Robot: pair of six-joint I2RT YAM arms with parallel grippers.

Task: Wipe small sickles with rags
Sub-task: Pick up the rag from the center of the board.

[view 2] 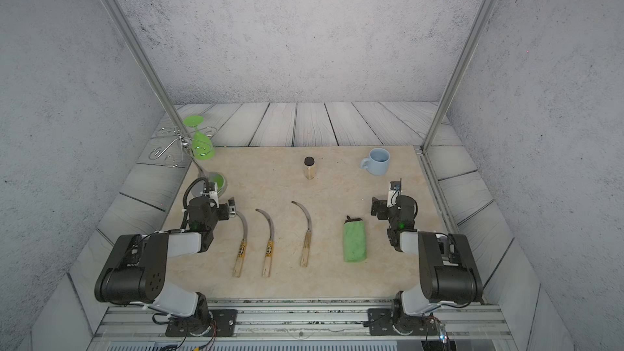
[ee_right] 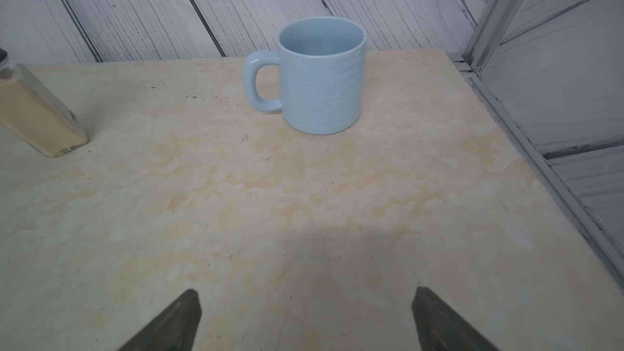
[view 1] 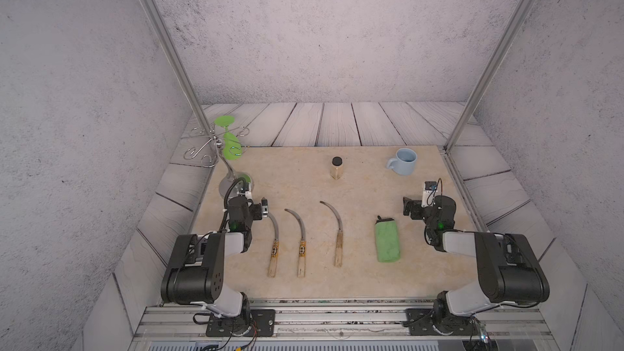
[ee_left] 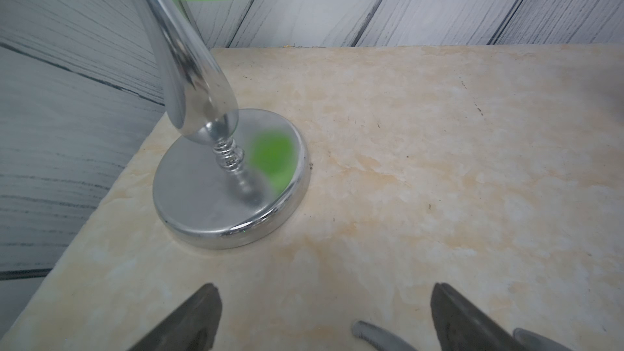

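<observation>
Three small sickles lie side by side on the beige mat in both top views: a left one (view 1: 273, 251) and a middle one (view 1: 301, 248) with labelled handles, and a right one (view 1: 338, 238) with a plain handle. The green rag (view 1: 388, 239) lies flat to their right. My left gripper (view 1: 265, 205) hovers open over the blade tip of the left sickle (ee_left: 368, 330), holding nothing. Right of the rag, my right gripper (view 1: 410, 205) is also open and empty. In the right wrist view, only bare mat shows between the right gripper's (ee_right: 305, 290) fingers.
A chrome stand (ee_left: 229, 180) with a green goblet (view 1: 229, 143) hanging upside down rises just behind the left gripper. A spice jar (view 1: 337, 167) and a pale blue mug (view 1: 403, 162) stand at the back. Aluminium posts and a rail border the mat.
</observation>
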